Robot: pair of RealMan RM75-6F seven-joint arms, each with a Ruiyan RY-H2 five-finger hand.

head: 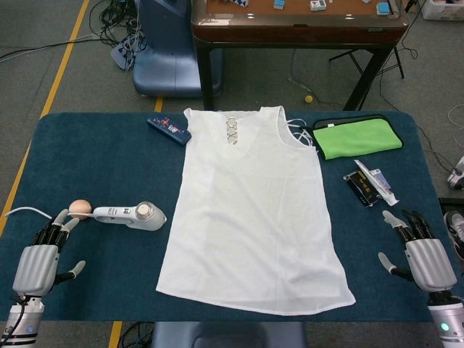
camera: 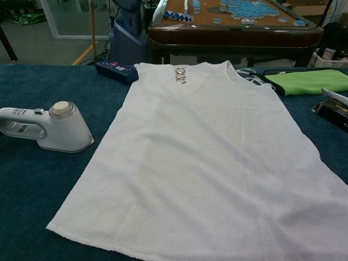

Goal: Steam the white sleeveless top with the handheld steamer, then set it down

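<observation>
The white sleeveless top (head: 250, 210) lies flat in the middle of the blue table, neckline with three rings toward the far edge; it fills the chest view as well (camera: 206, 157). The white handheld steamer (head: 132, 215) stands on its base left of the top, apart from it, also in the chest view (camera: 51, 129). My left hand (head: 42, 259) hovers at the near left, fingers spread, holding nothing, a little short of the steamer's handle. My right hand (head: 420, 254) is at the near right, fingers apart, empty. Neither hand shows in the chest view.
A pink ball (head: 80, 209) sits by the steamer's handle end. A dark blue box (head: 169, 129) lies at the top's far left shoulder. A green cloth (head: 357, 138) on a dark pad and a small tube and packet (head: 371, 185) lie right. A wooden table (head: 297, 25) stands behind.
</observation>
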